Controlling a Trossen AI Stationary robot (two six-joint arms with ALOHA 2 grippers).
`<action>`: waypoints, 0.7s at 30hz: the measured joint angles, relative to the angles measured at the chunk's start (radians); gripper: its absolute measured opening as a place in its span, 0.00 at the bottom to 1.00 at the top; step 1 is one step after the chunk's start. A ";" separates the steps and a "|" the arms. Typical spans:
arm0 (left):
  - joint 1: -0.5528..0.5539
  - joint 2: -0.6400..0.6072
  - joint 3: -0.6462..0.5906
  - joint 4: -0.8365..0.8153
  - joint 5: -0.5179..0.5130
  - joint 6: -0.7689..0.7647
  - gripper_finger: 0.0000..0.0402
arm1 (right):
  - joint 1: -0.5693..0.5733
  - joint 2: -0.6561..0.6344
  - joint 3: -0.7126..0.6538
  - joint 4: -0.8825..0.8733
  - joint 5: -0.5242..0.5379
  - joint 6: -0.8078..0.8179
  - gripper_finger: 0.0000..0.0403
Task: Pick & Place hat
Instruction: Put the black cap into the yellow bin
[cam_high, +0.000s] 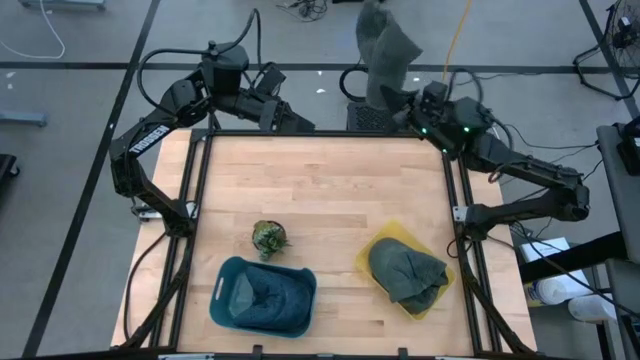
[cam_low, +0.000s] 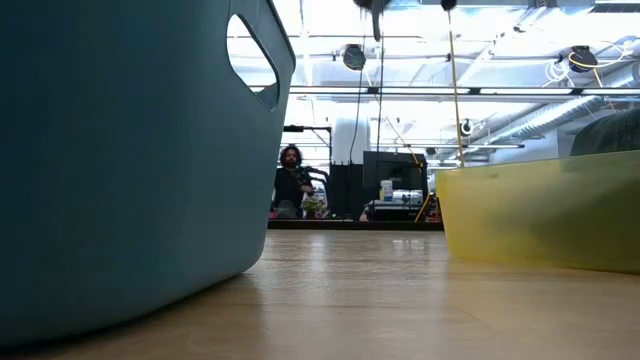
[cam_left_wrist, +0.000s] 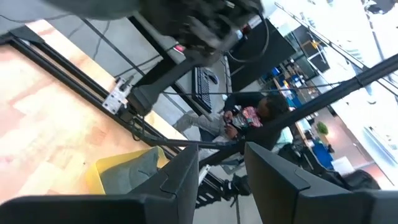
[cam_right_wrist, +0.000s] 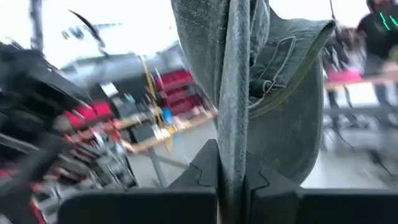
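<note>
The right gripper (cam_right_wrist: 231, 177) is clenched on a fold of a grey-green hat (cam_right_wrist: 261, 81), holding it high beyond the far edge of the desk (cam_high: 320, 190), with the cloth rising up and out above the pinch. In the right wrist view only a narrow pleat sits between the fingers, so the main risk is that the fabric slides out during a fast swing and the hat lands on the floor behind the desk. The loose brim could also snag on the frame rail or drape over the rim of the yellow tray (cam_high: 372, 248), which already holds another hat (cam_high: 405, 272), instead of dropping in cleanly. The blue basket (cam_high: 262, 295) and small plant (cam_high: 268, 237) lie near that path. The left gripper (cam_left_wrist: 221, 171) waits partly parted, holding nothing, near the far left corner.
</note>
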 joint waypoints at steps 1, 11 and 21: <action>0.000 0.000 0.000 0.003 -0.006 0.000 0.35 | 0.014 0.002 0.000 0.044 0.000 -0.016 0.00; 0.000 0.000 0.000 0.110 -0.030 -0.018 0.51 | 0.105 0.030 0.000 0.400 -0.080 -0.106 0.00; 0.000 0.000 0.000 0.244 -0.032 -0.006 0.66 | 0.137 0.134 0.000 0.750 -0.251 -0.090 0.00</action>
